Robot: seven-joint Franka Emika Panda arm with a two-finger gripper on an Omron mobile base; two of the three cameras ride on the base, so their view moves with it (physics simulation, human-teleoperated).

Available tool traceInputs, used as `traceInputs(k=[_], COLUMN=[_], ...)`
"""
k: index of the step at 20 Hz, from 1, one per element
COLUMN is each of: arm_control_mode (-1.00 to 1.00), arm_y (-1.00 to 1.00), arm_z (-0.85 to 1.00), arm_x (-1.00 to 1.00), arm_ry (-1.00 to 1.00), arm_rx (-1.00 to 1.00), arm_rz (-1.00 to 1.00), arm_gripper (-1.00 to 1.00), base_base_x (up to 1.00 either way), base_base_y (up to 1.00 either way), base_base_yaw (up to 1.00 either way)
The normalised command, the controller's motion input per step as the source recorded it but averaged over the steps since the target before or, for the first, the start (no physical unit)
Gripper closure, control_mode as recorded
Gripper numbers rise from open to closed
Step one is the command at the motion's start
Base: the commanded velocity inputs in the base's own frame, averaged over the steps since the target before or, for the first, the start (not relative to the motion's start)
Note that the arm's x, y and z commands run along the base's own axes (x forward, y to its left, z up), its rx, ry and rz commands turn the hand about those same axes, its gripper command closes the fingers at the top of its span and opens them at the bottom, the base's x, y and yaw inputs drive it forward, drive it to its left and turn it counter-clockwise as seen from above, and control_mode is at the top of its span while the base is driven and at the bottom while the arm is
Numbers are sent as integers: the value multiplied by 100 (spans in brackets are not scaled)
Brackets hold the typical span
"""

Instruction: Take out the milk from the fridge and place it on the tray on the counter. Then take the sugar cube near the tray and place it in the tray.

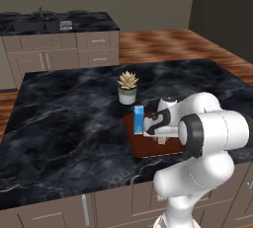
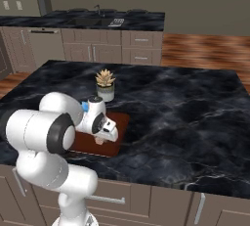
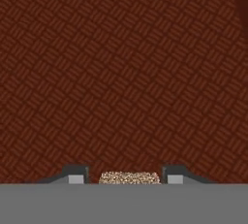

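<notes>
The reddish-brown tray (image 1: 148, 149) (image 2: 118, 121) lies on the black marble counter (image 1: 59, 123). At the tray's left end the blue milk (image 1: 139, 119) carton stands upright, and a sliver of it (image 2: 85, 106) peeks out behind the arm. My gripper (image 3: 125, 177) points down just above the tray's woven surface (image 3: 121, 72). The tan speckled sugar cube (image 3: 129, 177) (image 1: 161, 140) sits on the tray between the fingertips (image 3: 76, 175), with a thin gap on each side of it. The gripper is open. The fridge is out of view.
A succulent in a white pot (image 1: 128, 88) (image 2: 105, 85) stands on the counter just behind the tray. A farther black-topped counter with a sink (image 1: 49, 22) runs along the back wall. Wooden floor lies between the two counters.
</notes>
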Motion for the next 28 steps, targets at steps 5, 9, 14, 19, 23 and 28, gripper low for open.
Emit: traceInputs(k=[5,9,14,19,23,28], arm_control_mode=[-100,-100,-100,-100,-100,-100], arm_y=[0,0,7,3,0,3], arm_z=[40,76,91,100,98,100], arm_x=[-15,-28,-61,-54,-64,-58], arm_ry=[-2,-9,-27,-20,-16,-13], arm_rx=[0,0,-14,-1,0,0], arm_rz=[1,3,0,6,6,7], arm_gripper=[-100,-100,-100,-100,-100,-100], base_base_x=[0,0,0,0,0,0], base_base_y=[0,0,0,0,0,0], base_base_yaw=[0,0,0,0,0,0])
